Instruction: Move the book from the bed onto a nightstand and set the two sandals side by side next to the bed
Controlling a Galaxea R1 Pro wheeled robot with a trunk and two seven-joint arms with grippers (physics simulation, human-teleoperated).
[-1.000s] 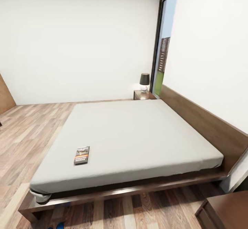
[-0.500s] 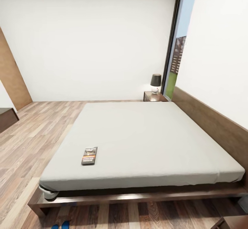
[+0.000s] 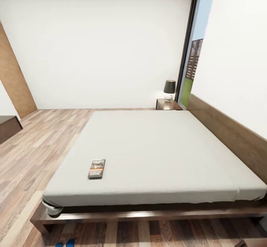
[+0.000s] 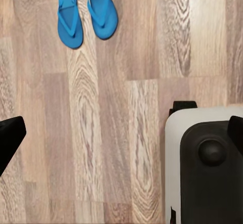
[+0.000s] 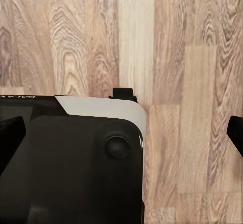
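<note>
Step in hand: my guess is the robot is closing on the bed to fetch the book; it would do well to roll up square to the near edge, so the book sits within easy reach before an arm lifts.
Book: the small dark paperback with an orange band (image 3: 96, 168) lies flat on the pale grey mattress of the low dark-wood bed (image 3: 155, 154), at about 7 o'clock on it, near the foot corner.
Nightstand: the small reddish-brown cabinet (image 3: 167, 104) stands at 1 o'clock, under a dark-shaded lamp (image 3: 169, 90).
Sandals: the two bright blue flip-flops (image 4: 86, 11) lie side by side on the wood-plank floor (image 4: 101, 133), by the bed's near corner.
Arms: both hang low, wrists pointing down at the floor beside the robot's black-and-white base (image 5: 76, 158).
Jaws: left jaws (image 4: 124, 135) and right jaws (image 5: 121, 133) spread wide, holding nothing.
</note>
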